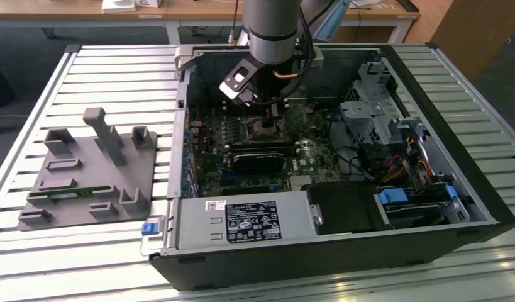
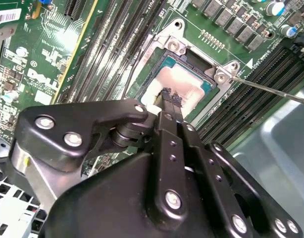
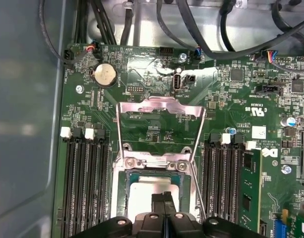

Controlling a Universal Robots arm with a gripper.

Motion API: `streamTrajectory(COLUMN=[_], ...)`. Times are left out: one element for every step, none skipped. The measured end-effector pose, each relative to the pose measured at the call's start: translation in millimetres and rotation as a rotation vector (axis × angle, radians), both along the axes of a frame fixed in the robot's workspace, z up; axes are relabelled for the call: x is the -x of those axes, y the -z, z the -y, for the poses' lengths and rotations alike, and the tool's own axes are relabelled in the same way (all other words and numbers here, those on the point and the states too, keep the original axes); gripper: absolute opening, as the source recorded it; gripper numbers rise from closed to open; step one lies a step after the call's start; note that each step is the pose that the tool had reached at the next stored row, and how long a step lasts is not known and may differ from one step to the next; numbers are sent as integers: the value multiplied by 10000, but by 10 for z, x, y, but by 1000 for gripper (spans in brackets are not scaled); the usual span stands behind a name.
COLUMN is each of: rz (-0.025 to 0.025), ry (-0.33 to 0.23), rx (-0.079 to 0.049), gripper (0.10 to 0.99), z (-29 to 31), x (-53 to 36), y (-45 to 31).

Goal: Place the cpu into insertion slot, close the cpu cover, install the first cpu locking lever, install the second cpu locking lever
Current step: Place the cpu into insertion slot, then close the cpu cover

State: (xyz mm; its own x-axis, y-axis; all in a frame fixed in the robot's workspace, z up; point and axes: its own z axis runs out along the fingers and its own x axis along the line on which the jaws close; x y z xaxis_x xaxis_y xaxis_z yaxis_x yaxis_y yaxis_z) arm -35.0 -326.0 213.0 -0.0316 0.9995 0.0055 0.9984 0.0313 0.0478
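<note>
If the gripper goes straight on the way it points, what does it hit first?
Probably the cpu, seated in the insertion slot: the gripper hangs right over its pale face, gap unclear.

1. In the second wrist view the gripper hides the near end of the cpu and of the insertion slot.
2. In the first wrist view the picture's edge and the gripper cut off the cpu.
3. Whether the gripper touches the cpu's face cannot be told.
4. In the exterior view the insertion slot is too small to make out.
5. A locking lever runs past the second wrist view's edge.
</note>
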Motion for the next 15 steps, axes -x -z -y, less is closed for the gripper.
streamTrajectory(rz=[0, -1, 0, 0, 0, 0, 0, 0, 0, 0, 0, 0, -1, -1, 0], ry=[0, 0, 0, 0, 0, 0, 0, 0, 0, 0, 0, 0, 0, 0, 0], rx=[0, 1, 0, 0, -1, -1, -1, -1, 0, -1, 0, 0, 0, 0, 0], gripper=[106, 106, 106, 106, 106, 106, 106, 106, 106, 106, 106, 106, 106, 106, 106], z=[0, 0, 0, 0, 0, 0, 0, 0, 0, 0, 0, 0, 0, 0, 0], x=[0, 0, 0, 0, 0, 0, 0, 0, 0, 0, 0, 0, 0, 0, 0], y=[-8, -18, -27, -38, -45, -54, -62, -71, -79, -86, -92, -97, -105, -113, -122])
